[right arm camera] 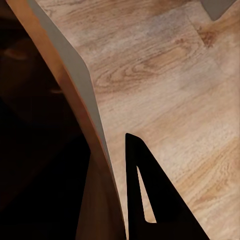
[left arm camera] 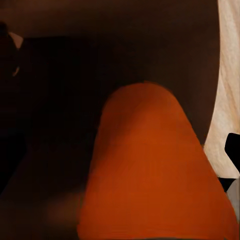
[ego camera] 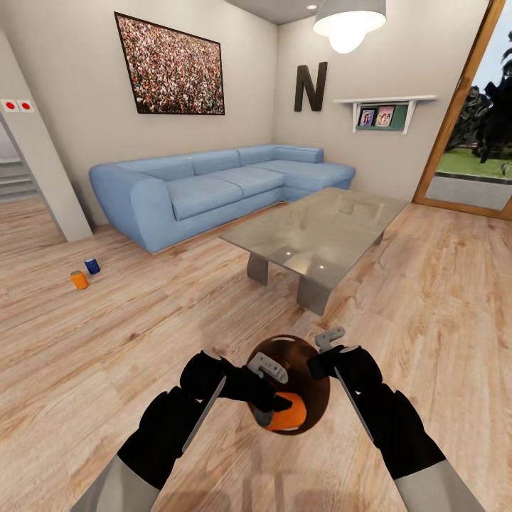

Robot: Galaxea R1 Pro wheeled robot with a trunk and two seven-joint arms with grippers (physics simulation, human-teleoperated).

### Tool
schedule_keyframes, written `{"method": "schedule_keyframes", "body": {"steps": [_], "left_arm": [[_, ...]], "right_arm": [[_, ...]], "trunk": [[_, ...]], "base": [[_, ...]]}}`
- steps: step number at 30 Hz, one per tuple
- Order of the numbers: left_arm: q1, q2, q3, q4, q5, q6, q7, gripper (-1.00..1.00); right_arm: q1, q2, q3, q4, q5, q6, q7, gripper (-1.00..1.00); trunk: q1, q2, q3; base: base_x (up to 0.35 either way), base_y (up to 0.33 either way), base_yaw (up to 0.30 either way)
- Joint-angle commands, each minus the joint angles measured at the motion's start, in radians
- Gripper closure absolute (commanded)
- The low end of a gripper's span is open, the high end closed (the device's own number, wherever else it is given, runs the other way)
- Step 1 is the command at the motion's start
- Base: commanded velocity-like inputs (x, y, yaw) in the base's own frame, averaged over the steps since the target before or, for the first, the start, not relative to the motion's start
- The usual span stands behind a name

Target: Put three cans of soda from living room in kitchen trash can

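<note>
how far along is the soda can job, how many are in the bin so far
One orange can is at the mouth of the trash can, with the left gripper reaching in; whether it still grips the can is unclear. The right gripper clamps the rim. An orange can and a blue can remain on the living room floor.

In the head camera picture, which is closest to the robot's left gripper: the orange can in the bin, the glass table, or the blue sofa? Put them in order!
From the left gripper:
1. Orange can in the bin, right at the fingertips.
2. Glass table, ahead and slightly to the right.
3. Blue sofa, farthest, against the back wall.
</note>
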Motion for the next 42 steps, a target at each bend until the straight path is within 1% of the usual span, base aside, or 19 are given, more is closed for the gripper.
{"method": "schedule_keyframes", "body": {"steps": [1, 34, 40, 42], "left_arm": [[0.0, 0.001, 0.001, 0.001, -0.059, 0.0, 0.049, -1.0], [0.001, 0.005, 0.001, -0.006, -0.053, 0.0, 0.046, -1.0], [0.001, 0.006, 0.001, -0.025, -0.051, 0.0, 0.04, -1.0], [0.001, 0.006, 0.002, -0.056, -0.047, 0.0, 0.037, -1.0]], "right_arm": [[0.0, 0.0, 0.002, -0.078, -0.067, 0.005, 0.006, 1.0], [0.0, 0.0, 0.003, -0.071, -0.067, 0.005, 0.006, 1.0], [0.0, 0.0, 0.003, -0.067, -0.069, 0.005, 0.006, 1.0], [0.0, 0.0, 0.003, -0.065, -0.069, 0.005, 0.006, 1.0]], "trunk": [[0.0, 0.0, 0.0], [0.0, 0.0, 0.0], [0.0, 0.0, 0.0], [0.0, 0.0, 0.0]], "base": [[0.0, 0.0, 0.0], [0.0, 0.0, 0.0], [0.0, 0.0, 0.0], [0.0, 0.0, 0.0]]}}
